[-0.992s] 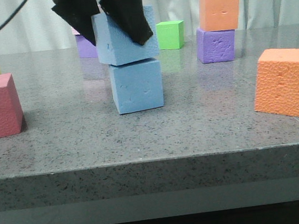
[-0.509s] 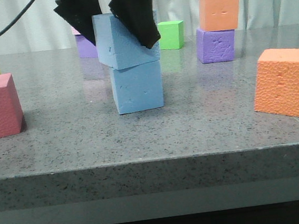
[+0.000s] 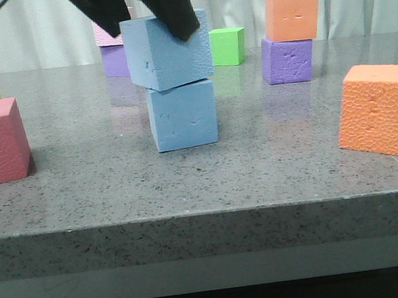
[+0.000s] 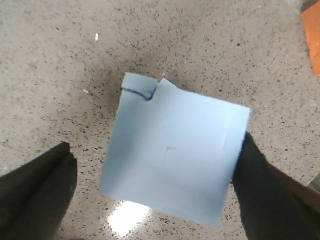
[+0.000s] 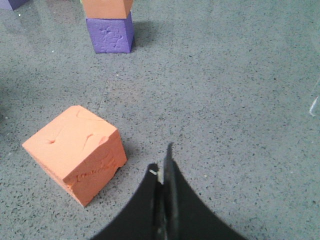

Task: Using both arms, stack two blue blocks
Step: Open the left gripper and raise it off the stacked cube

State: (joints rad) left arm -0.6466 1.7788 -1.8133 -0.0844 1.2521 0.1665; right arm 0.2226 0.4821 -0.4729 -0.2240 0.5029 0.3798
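Our left gripper point(image 3: 146, 24) hangs directly over the stack with its jaws spread wider than the cube. In the left wrist view one finger stands well off one side of the upper blue block point(image 4: 172, 167) with bare table showing between; the other finger sits right at the opposite edge, and we cannot tell whether it touches. So we read this pincer as released, not gripping. From the front, the fingertips overlap the block's top edge.

The upper blue block point(image 3: 167, 50) rests on the lower blue block point(image 3: 181, 114), near the middle of the grey table point(image 3: 271, 163). It sits tilted and twisted, its left side overhanging the lower cube slightly. The stack lies straight below the left gripper, so we judge that a clean vertical lift is what the next move turns on; any sideways drift could drag that near finger against the top cube and tip it.

Our right gripper point(image 5: 163, 187) is well away, its fingers pressed together on nothing, above the table beside an orange block point(image 5: 75, 150). The left arm is clearly the nearer one.
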